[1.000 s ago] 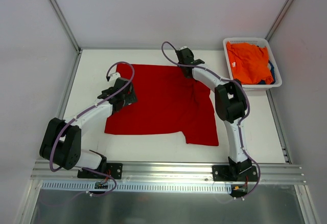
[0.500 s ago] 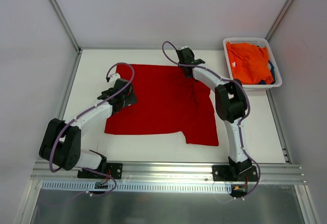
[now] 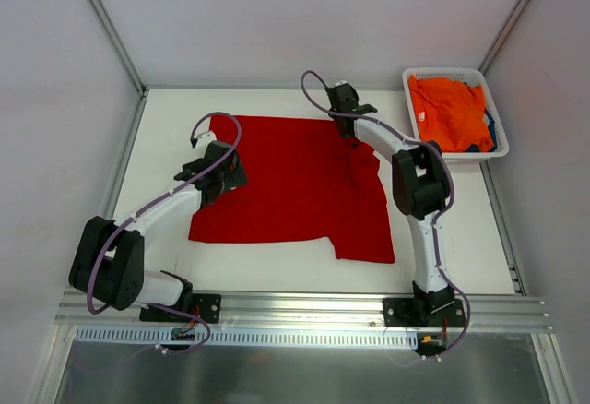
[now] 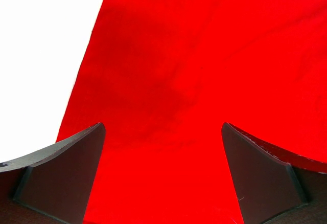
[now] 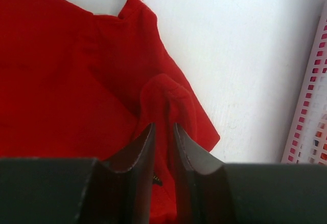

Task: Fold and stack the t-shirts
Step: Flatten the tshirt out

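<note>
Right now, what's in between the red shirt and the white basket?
Just bare white table between the red shirt and the basket; the right wrist view shows it.

A t-shirt (image 3: 286, 183) lies on the table (image 3: 166, 118), basket (image 3: 442, 72) at far right.

Flat white rectangular tabletop (image 3: 166, 118), matte. Plain pale grey enclosure walls (image 3: 277, 17) at the far, left and right sides. Slim aluminium corner posts (image 3: 107, 24) slanting up from the far corners. Ribbed aluminium rail (image 3: 304, 304) along the near edge. Light even; shadows soft.
</note>
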